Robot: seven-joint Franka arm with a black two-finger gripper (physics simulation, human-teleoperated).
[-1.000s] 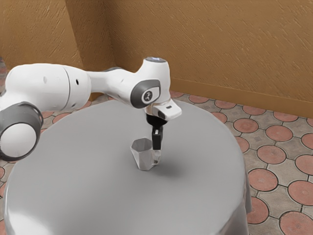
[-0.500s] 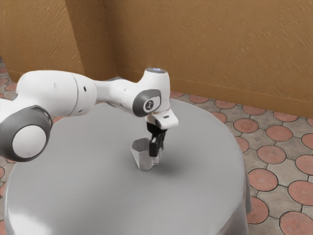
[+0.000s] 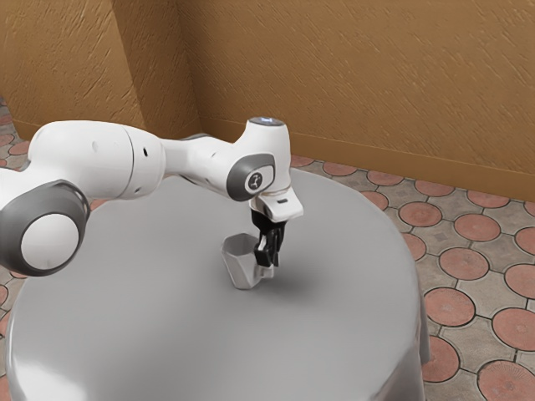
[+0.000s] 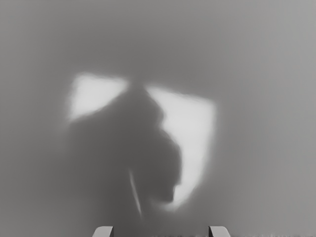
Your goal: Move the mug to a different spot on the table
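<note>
Mug (image 3: 241, 266) tilted since earlier, faceted pale-grey form, black gripper (image 3: 267, 257) pinched its handle, smooth round grey table (image 3: 167, 334) beneath.

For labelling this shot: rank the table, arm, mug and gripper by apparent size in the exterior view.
1. table
2. arm, though its near end is close to the camera
3. mug and gripper: look about alike, not ranked

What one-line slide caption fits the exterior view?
White arm's black two-finger tool grips the faceted grey mug on a round grey table.
</note>
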